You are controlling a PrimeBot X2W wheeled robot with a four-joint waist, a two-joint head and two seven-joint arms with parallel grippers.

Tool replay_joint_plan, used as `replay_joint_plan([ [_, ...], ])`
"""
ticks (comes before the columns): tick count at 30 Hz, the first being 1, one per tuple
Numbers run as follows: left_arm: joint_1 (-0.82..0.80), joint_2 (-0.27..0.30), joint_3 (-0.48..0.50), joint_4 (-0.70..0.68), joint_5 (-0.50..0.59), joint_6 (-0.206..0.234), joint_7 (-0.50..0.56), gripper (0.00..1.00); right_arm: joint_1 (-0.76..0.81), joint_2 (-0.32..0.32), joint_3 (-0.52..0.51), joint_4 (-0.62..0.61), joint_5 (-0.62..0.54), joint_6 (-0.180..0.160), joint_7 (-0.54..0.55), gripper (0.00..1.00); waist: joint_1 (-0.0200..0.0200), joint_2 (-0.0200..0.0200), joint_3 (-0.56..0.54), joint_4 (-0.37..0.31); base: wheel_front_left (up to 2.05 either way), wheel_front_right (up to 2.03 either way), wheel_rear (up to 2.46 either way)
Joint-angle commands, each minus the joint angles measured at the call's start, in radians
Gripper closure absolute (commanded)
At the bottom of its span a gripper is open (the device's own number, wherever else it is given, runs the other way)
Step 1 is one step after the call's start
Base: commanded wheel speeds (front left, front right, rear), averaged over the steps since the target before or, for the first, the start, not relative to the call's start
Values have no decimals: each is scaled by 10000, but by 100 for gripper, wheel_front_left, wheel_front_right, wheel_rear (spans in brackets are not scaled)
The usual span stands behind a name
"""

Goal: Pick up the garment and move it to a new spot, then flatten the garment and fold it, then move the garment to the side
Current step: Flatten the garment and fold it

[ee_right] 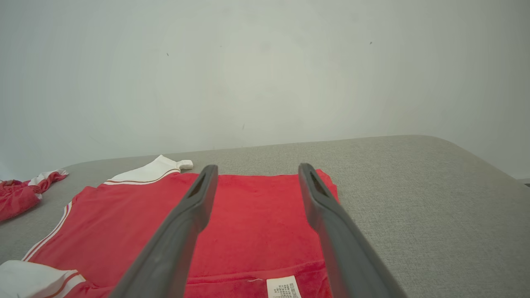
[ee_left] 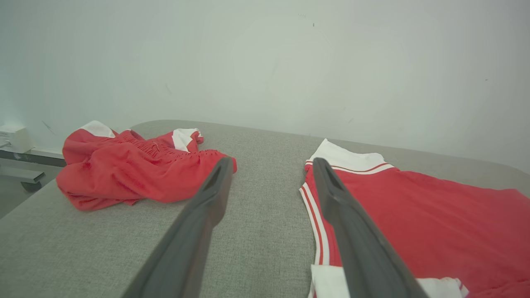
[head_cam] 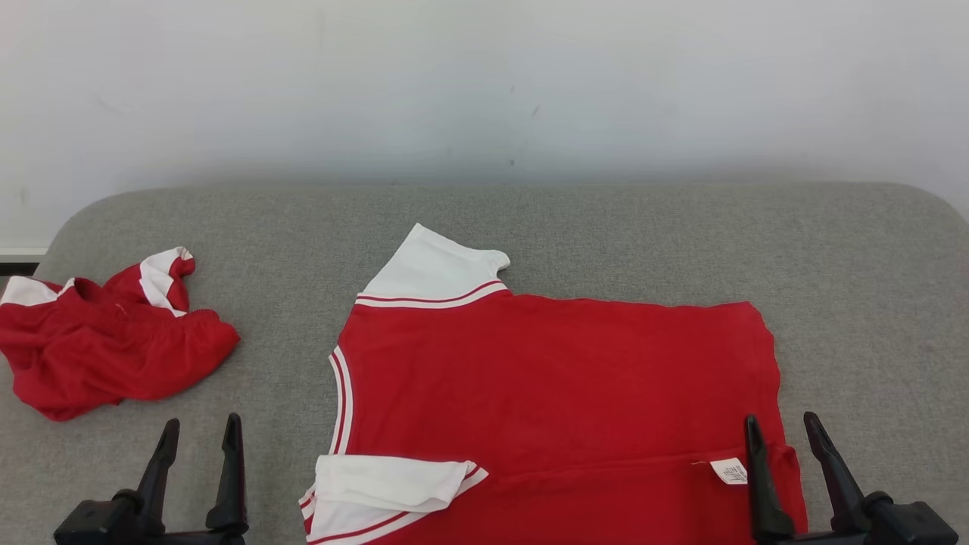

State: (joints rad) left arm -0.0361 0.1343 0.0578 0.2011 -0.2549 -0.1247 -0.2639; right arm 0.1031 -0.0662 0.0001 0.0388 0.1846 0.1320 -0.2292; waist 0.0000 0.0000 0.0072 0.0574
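I have both grippers slack, jaws wide apart and nothing in them. The shirt (head_cam: 553,378) lies ahead of them and between them on the table (head_cam: 606,227). The right gripper (head_cam: 780,417) stands over its near right corner, one finger above red cloth and the other above bare table. The left gripper (head_cam: 203,420) is off the shirt, which starts just to its right.

My read is that moving and flattening are done. The shirt is spread wide and nearly wrinkle-free, collar end toward the left gripper and hem end toward the right one. Folding looks begun: the edge nearest me seems turned up into a long strip, with a white label (head_cam: 730,471) showing just left of the right gripper. The near sleeve (head_cam: 386,481) lies doubled over the body. The far sleeve (head_cam: 435,269) sticks out flat, well ahead. The rest of the folds and the move aside are left, I judge.

The cloth is thin red knit with white striped trim. A second red heap (head_cam: 113,348) sits crumpled ahead and left of the left gripper, apart from the shirt.
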Motion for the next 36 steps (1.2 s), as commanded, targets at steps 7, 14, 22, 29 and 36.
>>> replay_joint_plan([
  [7, 198, -126, 78, 36, 91, -55, -4, 0, 84, 82, 22, 138, 68, -20, -65, 0, 0, 0, 44, 34, 0, 0, 0],
  [14, 173, -137, 119, 100, 121, -37, -4, 0, -8, 97, 65, 247, 49, -20, -84, 0, 0, 0, 92, 5, 0, 0, 0],
  [22, -533, 192, -50, 131, 122, -44, -4, 0, -633, -210, -18, 399, -1, -20, 97, 0, 0, 0, 402, -102, 0, 0, 0],
  [29, -2378, 1269, -876, 364, -476, -47, 239, 0, -2190, -844, -242, 829, 40, -20, 936, 0, 0, 0, 1154, -334, 0, 0, 0],
  [36, -4860, 2651, -1979, 813, -1721, -47, 1108, 0, -4448, -1422, -147, 1786, 323, -20, 2077, 0, 0, 0, 2587, -869, 0, 0, 0],
])
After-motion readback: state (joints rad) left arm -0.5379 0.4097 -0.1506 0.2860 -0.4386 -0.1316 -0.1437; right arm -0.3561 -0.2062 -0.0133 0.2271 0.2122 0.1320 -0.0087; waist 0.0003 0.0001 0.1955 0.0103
